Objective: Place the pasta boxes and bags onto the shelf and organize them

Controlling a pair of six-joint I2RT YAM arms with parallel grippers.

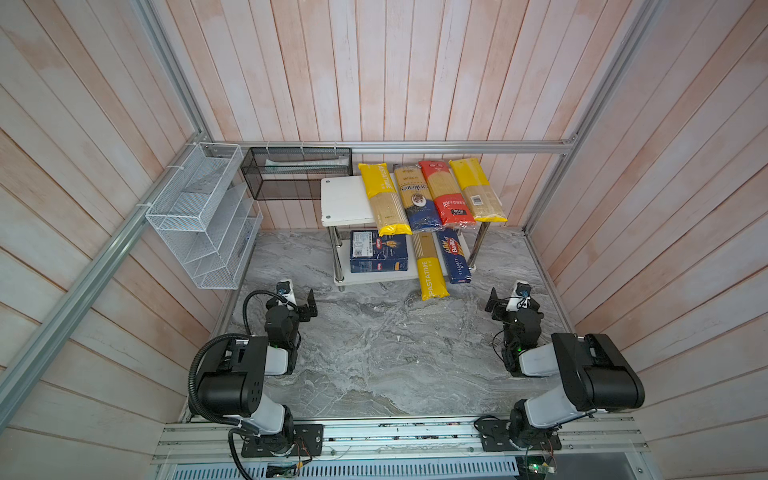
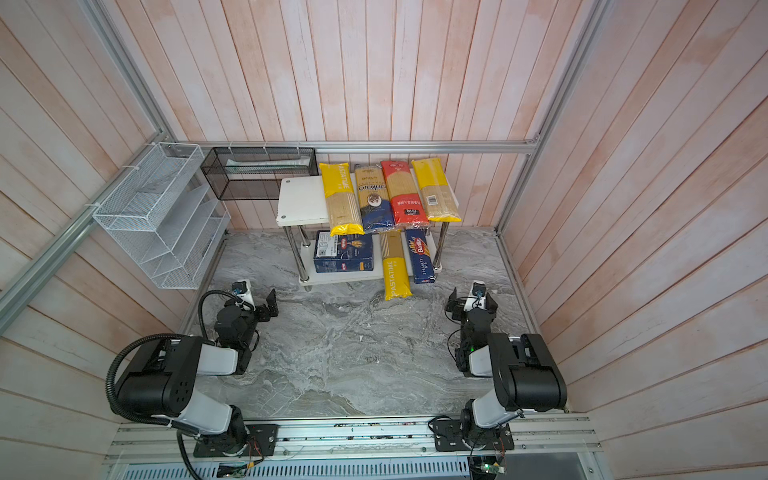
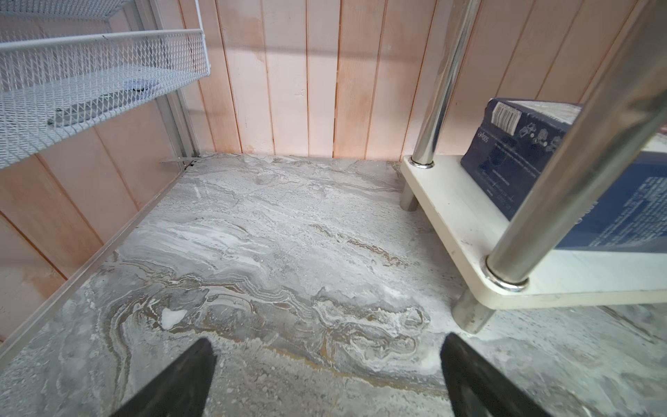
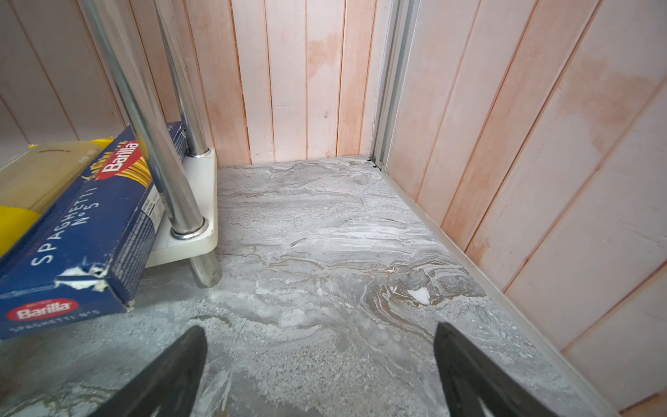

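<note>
In both top views you see four bags (image 1: 432, 195) side by side on the shelf (image 1: 345, 199) top, packed to fit. Left wrist: left jaws spread, empty, above the table (image 3: 270, 234); wide box (image 3: 534, 173) sits shelved. Right wrist: right jaws released; Spaghetti box (image 4: 83, 231) overhangs, seemingly overlong.

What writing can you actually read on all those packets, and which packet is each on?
"Barilla", "SPAGHETTI N°5": narrow box
"PASTATIME": lower yellow bag
"PASTATIME", upside down: top-left yellow bag
Perhaps "ankara", upside down: gold-blue bag
Too small to read: wide box, red bag, top-right yellow bag.
</note>
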